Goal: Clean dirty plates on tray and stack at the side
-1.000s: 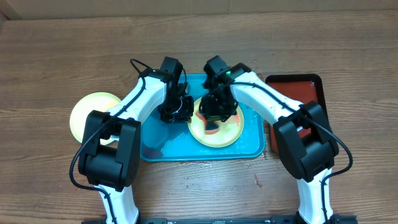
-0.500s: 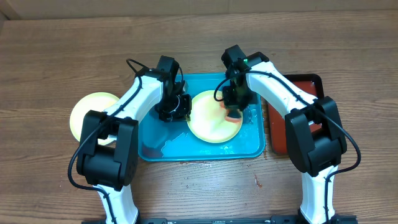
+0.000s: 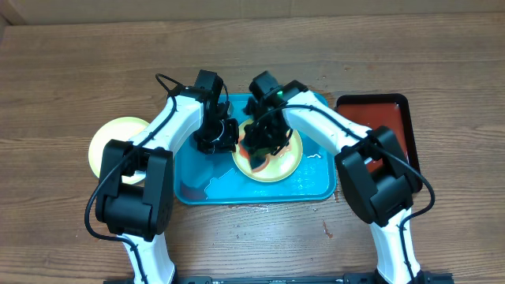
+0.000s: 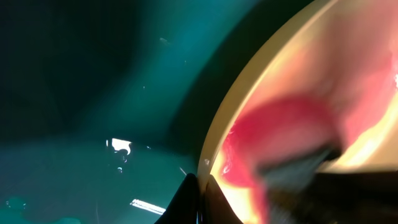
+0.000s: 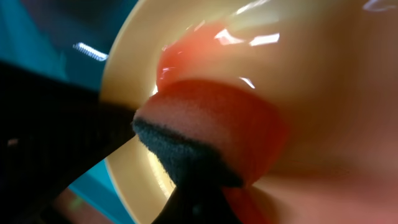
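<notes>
Overhead view, read from the near edge of the wooden table [image 3: 79, 63] toward the far edge. The teal tray [image 3: 309, 186] lies at the table's centre, long side toward the robot, with wet patches on its near-left floor. The pale yellow-green plate [image 3: 289, 162] rests inside the tray, right of the tray's centre and apart from the rim. The left gripper [image 3: 218, 140] stands at the plate's 9 o'clock; in the left wrist view its fingertips [image 4: 189, 200] are drawn together on the plate's rim, pinching it over the tray floor. The right gripper [image 3: 267, 136] reaches in over the plate's 11 o'clock and is clamped on a sponge [image 5: 214, 134], orange-red foam backed by a dark scrubbing layer. In the right wrist view the foam face presses flat against the plate's inner surface, and a film of red sauce [image 5: 186, 46] lies just beyond it, toward the rim. Outside the tray, a second plate [image 3: 109, 142] of the same pale yellow-green lies on the table at the tray's 9 o'clock, just beside the left arm and partly hidden by it. A dark red tray [image 3: 387, 114] with a black rim sits at the teal tray's 3 o'clock, partly under the right arm.
</notes>
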